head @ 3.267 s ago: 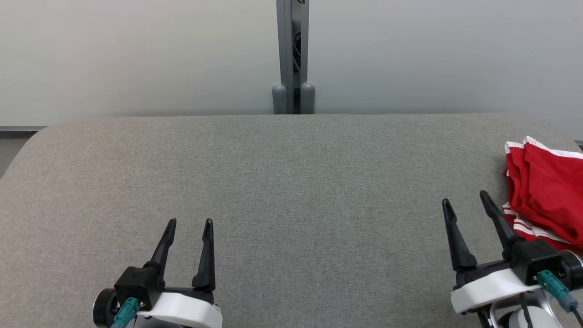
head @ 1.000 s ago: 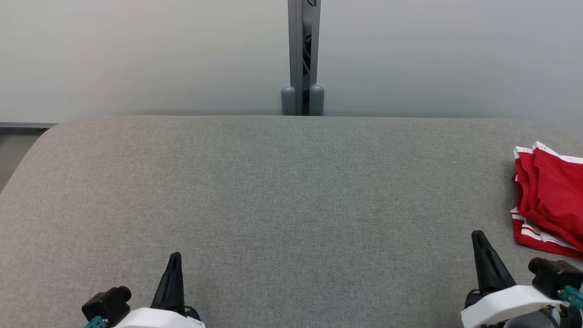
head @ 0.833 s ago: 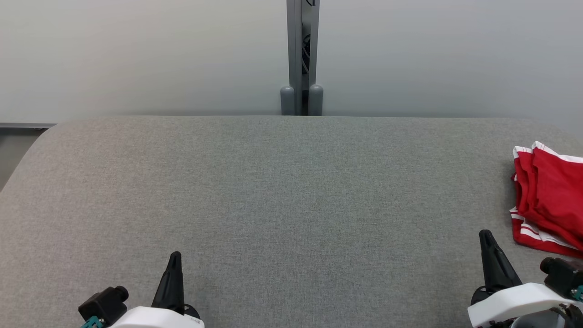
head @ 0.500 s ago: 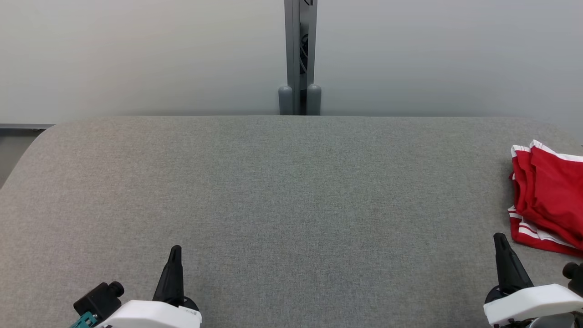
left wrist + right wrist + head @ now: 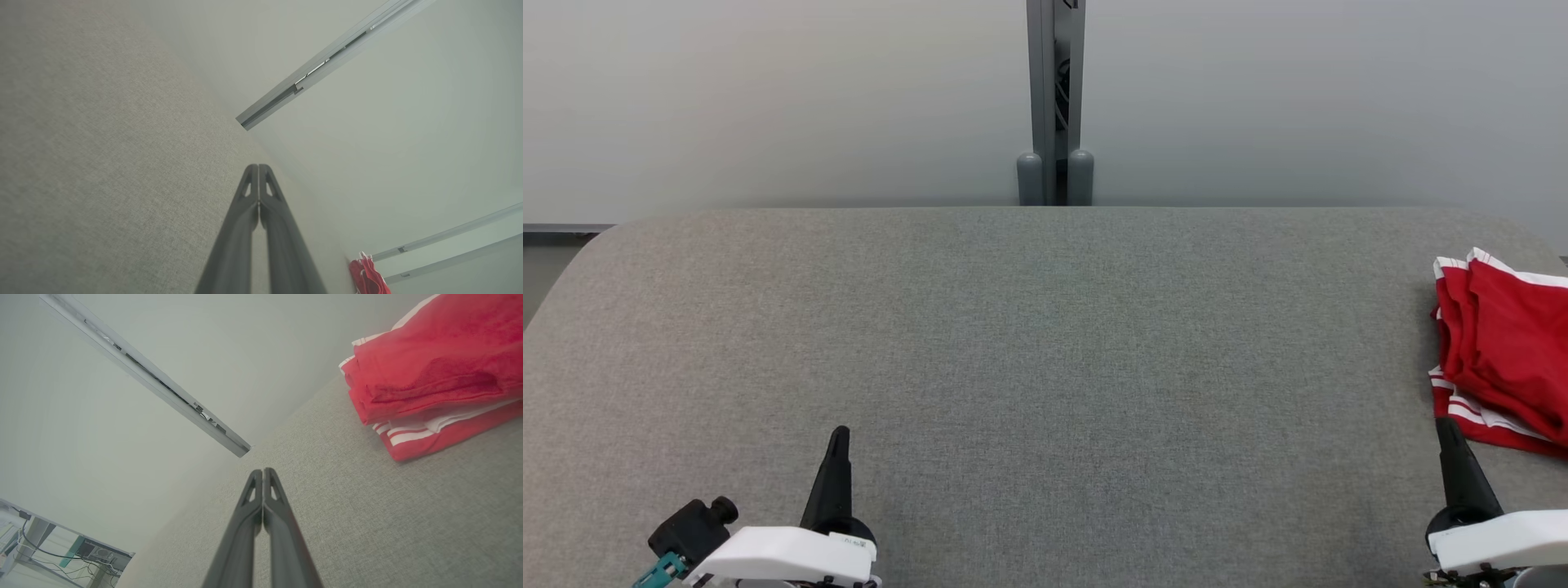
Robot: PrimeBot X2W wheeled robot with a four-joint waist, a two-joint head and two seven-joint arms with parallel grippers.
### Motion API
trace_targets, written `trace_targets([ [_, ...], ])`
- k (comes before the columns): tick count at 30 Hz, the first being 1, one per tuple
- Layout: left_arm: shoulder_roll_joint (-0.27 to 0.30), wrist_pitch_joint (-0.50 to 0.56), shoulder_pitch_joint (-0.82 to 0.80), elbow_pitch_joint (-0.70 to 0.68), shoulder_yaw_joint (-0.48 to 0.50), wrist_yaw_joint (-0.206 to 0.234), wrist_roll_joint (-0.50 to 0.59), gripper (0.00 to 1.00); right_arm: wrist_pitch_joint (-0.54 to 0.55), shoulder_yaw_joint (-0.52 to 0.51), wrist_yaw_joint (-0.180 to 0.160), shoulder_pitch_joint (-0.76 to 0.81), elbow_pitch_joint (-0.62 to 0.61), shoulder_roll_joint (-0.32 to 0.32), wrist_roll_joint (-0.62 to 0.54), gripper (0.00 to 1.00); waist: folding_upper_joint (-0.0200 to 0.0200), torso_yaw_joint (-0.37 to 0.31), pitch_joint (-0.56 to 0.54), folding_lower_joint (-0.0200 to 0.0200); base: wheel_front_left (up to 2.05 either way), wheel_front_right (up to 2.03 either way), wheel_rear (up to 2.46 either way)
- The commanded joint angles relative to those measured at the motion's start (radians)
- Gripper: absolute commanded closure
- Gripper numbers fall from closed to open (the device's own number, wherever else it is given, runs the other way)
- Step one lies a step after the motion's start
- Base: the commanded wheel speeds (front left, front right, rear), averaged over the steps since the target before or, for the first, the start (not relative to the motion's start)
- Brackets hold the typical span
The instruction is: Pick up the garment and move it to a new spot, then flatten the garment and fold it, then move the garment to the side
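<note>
At the right edge of the head view: red garment (image 5: 1499, 343) with white stripes, folded into stacked layers, lying on the grey fabric worktop (image 5: 1045, 343). The frame edge cuts off part of it. White-trimmed edges show at its far left corner, striped bands along its near side.

Right wrist view: garment (image 5: 429, 371) sits up and to the right of the fingers. A thick red fold lies on top and a white-striped layer underneath, flat on the cloth surface.

Right tool (image 5: 1446, 425): low at the right, fingers pressed together, nothing between them. Its tip is near the garment's near corner. From the wrist camera the right tool (image 5: 263, 471) is clear of the fabric pile, over bare worktop.

Left tool (image 5: 840, 433): low at the left, fingers closed tip to tip, empty, well apart from the garment. In the left wrist view the left tool (image 5: 258, 166) points along the bare worktop, with the garment (image 5: 367, 277) small and far off at the lower right.

Cannot tell whether either tool touches the surface.

Behind the worktop: pale wall (image 5: 768, 98) with a grey upright post (image 5: 1055, 98) at centre. Cables (image 5: 45, 551) show at the lower left of the right wrist view.
</note>
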Motion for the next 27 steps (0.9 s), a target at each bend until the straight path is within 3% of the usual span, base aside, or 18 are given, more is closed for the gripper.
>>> trace_targets([
  [1,0.003,0.003,-0.035,-0.016,0.000,-0.007,-0.024,1.00,0.009,-0.013,0.000,0.002,-0.019,-0.010,0.035,1.00,0.0000,-0.001,0.000,0.0000,0.00,0.00,0.00],
  [27,0.004,0.048,-0.061,-0.029,-0.002,-0.043,-0.268,1.00,0.116,-0.104,0.000,0.026,-0.059,-0.013,0.366,1.00,0.0000,-0.016,0.004,0.0000,0.00,0.00,0.00],
])
